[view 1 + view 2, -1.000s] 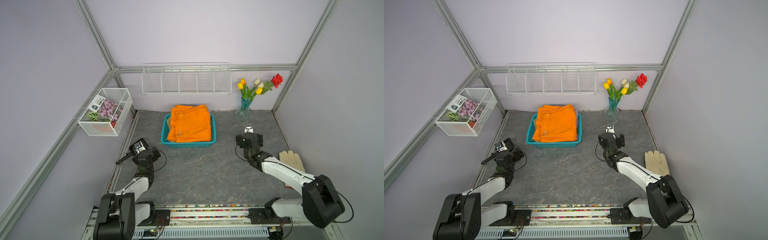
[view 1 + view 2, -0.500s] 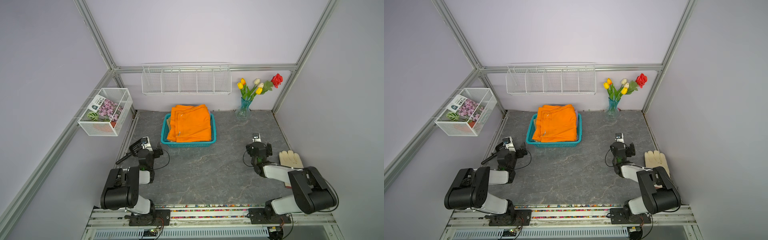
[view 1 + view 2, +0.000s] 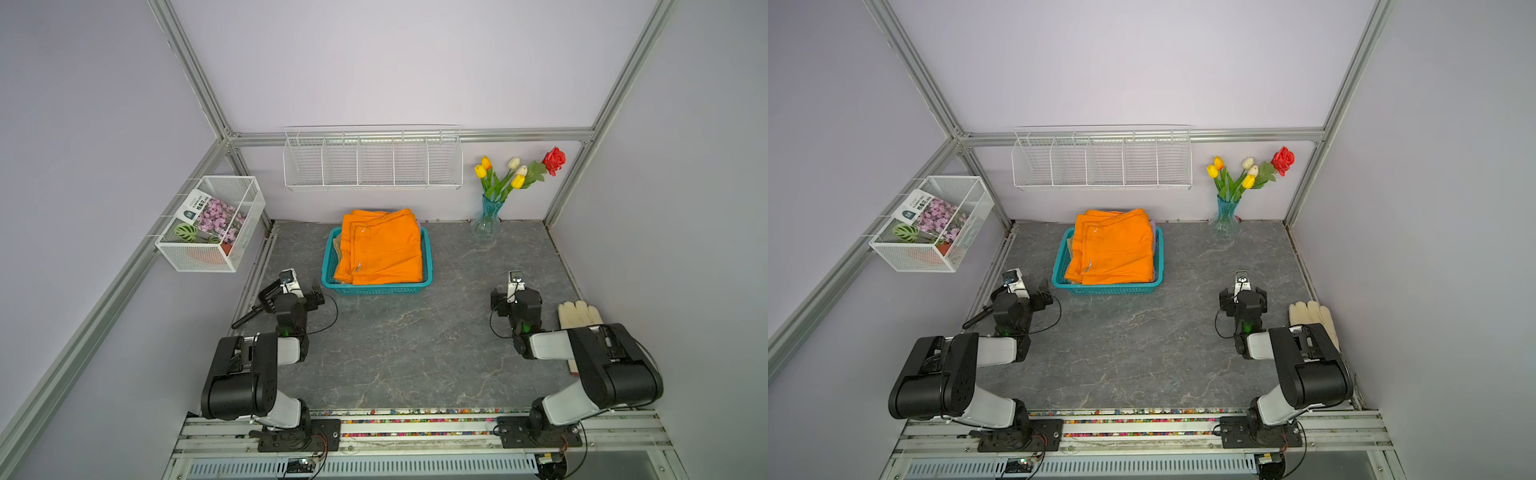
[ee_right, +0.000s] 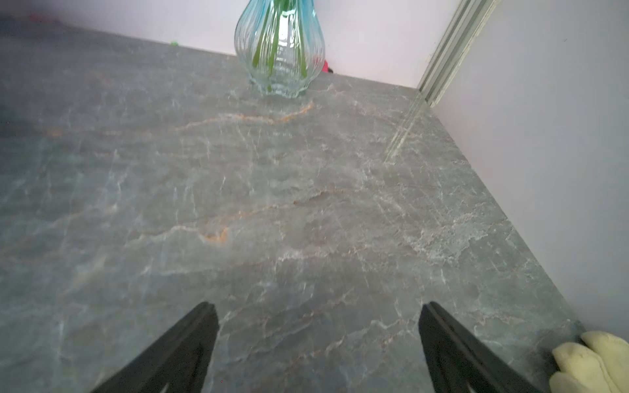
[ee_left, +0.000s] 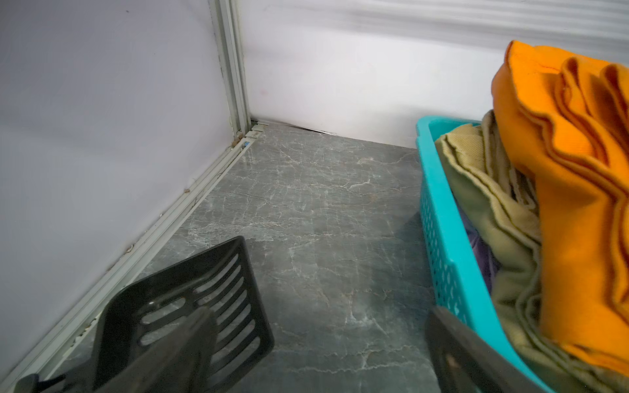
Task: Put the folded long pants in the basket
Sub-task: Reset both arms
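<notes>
1. Fingers [image 5: 190,340] of the left gripper [image 5: 320,316] stand wide apart and hold nothing. A black slotted paddle [image 5: 190,296] sits beneath one finger (whether it is fixed there, I cannot tell).
2. The right gripper [image 4: 318,306] is spread just as wide and is empty, low over the grey marbled table [image 3: 415,345]. A cream glove [image 3: 579,313] lies just beside that arm.
3. Both arms sit folded near their rail, the left gripper close beside the basket [image 3: 374,289]. This is likely a resting pose, since no trousers lie on the table.
4. The teal lattice basket stands near the back wall and holds the folded long pants in a stack. The orange pair [image 3: 382,247] is on top and rises above the rim. The khaki pair [image 5: 483,190] is under it, with a lilac sliver [image 5: 483,258] lower down. Any fourth pair is hidden.
5. A white mesh box [image 3: 212,224] on the side wall holds a flower-print card. A glass vase [image 3: 486,220] holds tulips and a rose.
</notes>
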You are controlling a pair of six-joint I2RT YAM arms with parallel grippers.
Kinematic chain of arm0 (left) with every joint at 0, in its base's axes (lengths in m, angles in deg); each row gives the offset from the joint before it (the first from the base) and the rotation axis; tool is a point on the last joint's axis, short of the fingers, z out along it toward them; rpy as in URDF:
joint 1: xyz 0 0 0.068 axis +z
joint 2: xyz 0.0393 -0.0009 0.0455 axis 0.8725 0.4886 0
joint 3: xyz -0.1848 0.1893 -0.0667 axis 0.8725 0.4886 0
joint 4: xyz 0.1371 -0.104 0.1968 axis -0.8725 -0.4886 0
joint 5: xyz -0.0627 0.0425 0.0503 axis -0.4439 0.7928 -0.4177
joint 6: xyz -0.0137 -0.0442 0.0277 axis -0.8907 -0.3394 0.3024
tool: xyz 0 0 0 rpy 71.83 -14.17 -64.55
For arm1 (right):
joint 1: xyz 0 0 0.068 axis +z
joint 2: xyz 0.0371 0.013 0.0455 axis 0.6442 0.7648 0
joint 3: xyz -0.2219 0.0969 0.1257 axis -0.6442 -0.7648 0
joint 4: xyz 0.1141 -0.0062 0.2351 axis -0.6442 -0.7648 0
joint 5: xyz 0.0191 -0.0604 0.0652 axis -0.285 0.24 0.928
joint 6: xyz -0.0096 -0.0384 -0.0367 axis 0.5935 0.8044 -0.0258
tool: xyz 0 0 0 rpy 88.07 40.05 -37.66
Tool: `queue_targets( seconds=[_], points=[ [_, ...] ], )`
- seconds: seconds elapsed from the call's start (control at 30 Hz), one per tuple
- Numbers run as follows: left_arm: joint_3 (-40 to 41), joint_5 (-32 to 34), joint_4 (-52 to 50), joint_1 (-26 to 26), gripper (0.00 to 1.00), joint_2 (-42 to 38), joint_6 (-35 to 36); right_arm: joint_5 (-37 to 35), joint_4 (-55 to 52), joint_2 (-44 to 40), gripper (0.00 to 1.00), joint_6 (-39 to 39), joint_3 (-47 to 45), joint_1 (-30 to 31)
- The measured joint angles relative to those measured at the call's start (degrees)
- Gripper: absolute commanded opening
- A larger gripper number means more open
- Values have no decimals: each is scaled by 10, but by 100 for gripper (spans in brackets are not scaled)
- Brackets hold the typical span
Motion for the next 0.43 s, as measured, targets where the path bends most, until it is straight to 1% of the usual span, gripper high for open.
queue_targets(
  seconds=[0.43],
  points=[
    [0, 0, -1, 0, 100, 0, 0, 23, -23, -3, 99, -19, 10, -5]
  ],
)
